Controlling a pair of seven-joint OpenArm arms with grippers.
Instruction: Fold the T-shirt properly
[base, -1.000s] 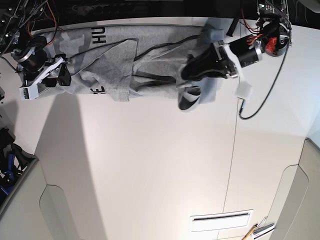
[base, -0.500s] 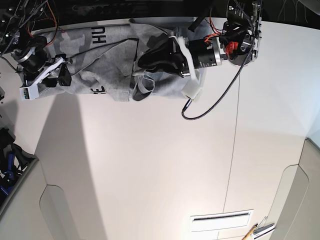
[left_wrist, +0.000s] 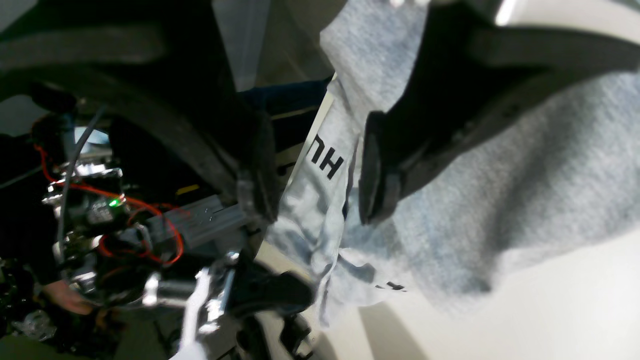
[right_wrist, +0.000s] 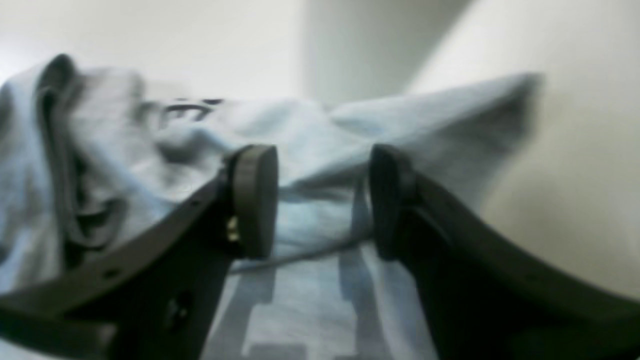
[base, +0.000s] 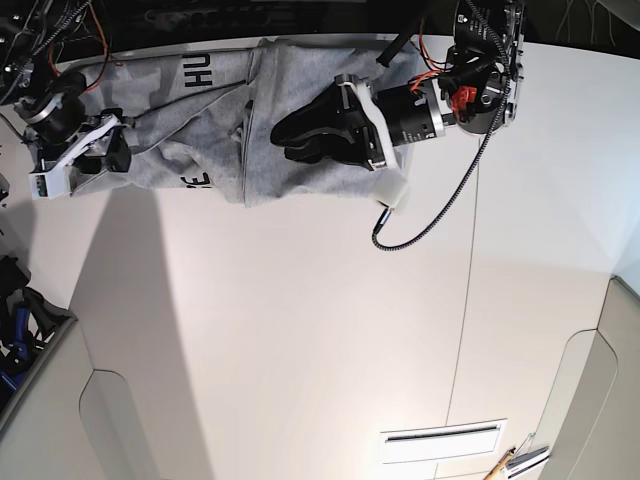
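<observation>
Heather-grey knit T-shirt (base: 215, 130), rumpled, black block letters, on smooth white worktop (base: 320, 330). Left hand (base: 290, 135) above it, jaws parted, empty; right hand (right_wrist: 322, 200) likewise.

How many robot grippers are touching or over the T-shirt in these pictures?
2. The left gripper hovers open over the folded middle of the T-shirt. The right gripper stands open at the shirt's end, on the base view's left.

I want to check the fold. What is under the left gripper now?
Under the left gripper lies the grey T-shirt, folded over itself, on the white table. What the top layer covers cannot be seen.
</observation>
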